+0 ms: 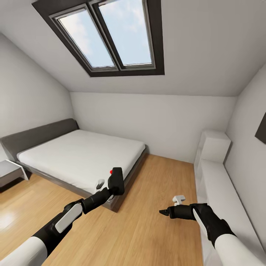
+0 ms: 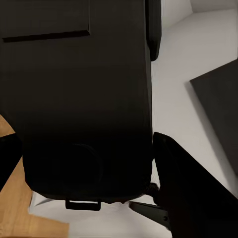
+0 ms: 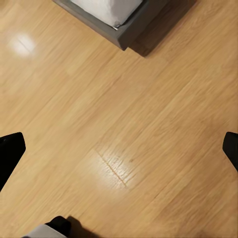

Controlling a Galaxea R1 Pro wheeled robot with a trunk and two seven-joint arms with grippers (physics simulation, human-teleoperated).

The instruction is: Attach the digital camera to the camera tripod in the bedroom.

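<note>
The left gripper holds the small black boxy digital camera with the round red button raised above the light wood floor, just in front of the near corner of the grey-framed bed with white mattress; its fingers are clamped on the camera body. The right gripper hovers over bare floor near the long white ledge along the right wall, fingers spread wide and carrying nothing.

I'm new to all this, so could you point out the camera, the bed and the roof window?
camera (image 1: 117, 180): head view, on its black body.
bed (image 1: 81, 155): head view, on the white mattress.
roof window (image 1: 107, 33): head view, on the dark centre bar.
</note>
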